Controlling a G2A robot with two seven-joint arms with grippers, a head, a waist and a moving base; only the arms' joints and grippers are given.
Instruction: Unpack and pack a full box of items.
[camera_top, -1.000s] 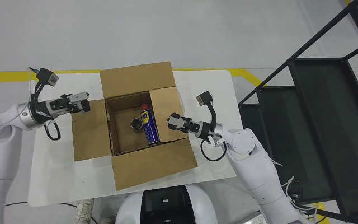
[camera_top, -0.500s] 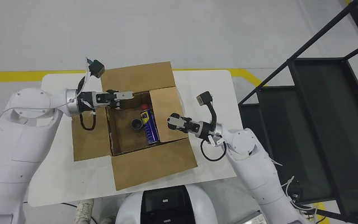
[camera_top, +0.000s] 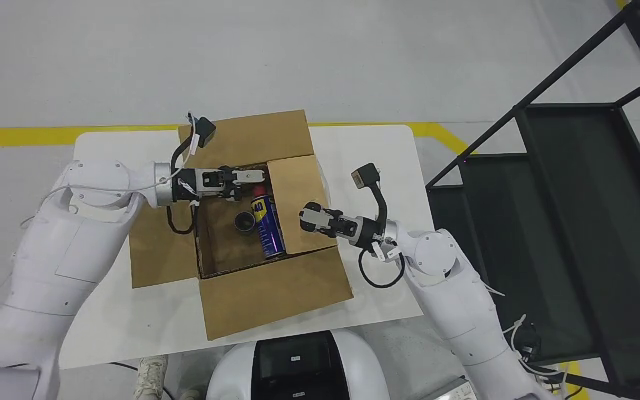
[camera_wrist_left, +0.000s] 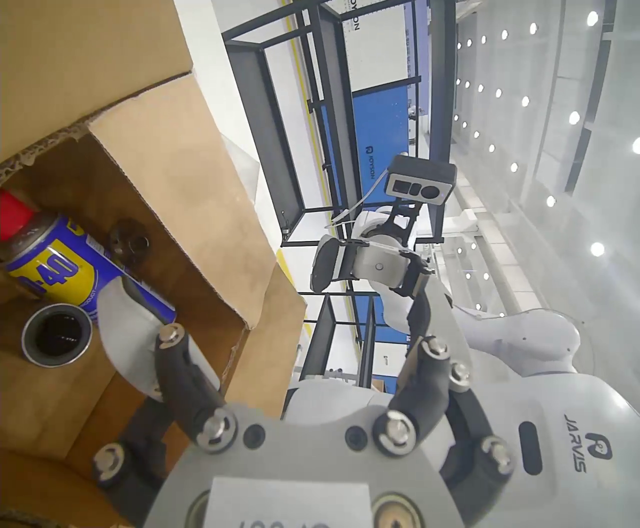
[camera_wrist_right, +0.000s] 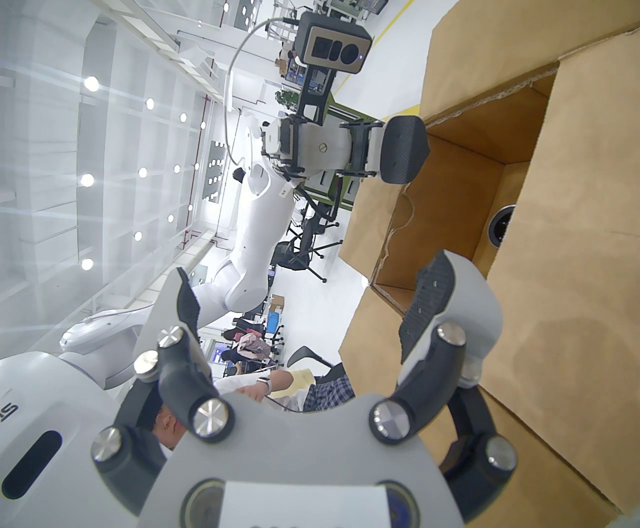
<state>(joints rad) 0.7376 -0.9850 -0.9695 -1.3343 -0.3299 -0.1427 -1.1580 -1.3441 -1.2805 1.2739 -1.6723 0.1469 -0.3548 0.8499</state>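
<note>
An open cardboard box (camera_top: 250, 140) stands mid-table with its flaps spread. Inside lie a blue spray can (camera_top: 266, 225) with a red cap and, beside it, a dark metal cylinder (camera_top: 243, 220). My left gripper (camera_top: 255, 177) hangs open over the box's far inner edge, just above the can's red cap. From the left wrist, the spray can (camera_wrist_left: 50, 265), the cylinder (camera_wrist_left: 56, 334) and a small black round part (camera_wrist_left: 129, 241) lie beyond the open left gripper (camera_wrist_left: 270, 310). My right gripper (camera_top: 305, 217) is open beside the box's raised right flap (camera_wrist_right: 575, 200), holding nothing.
The white table (camera_top: 380, 160) has bare room right of the box and along its left side. A black metal stair frame (camera_top: 540, 150) stands off the table's right edge. Box flaps lie flat toward the front and left.
My left arm has swung in from the table's left side to over the box's far inner edge. The right arm and the items in the box have not moved.
</note>
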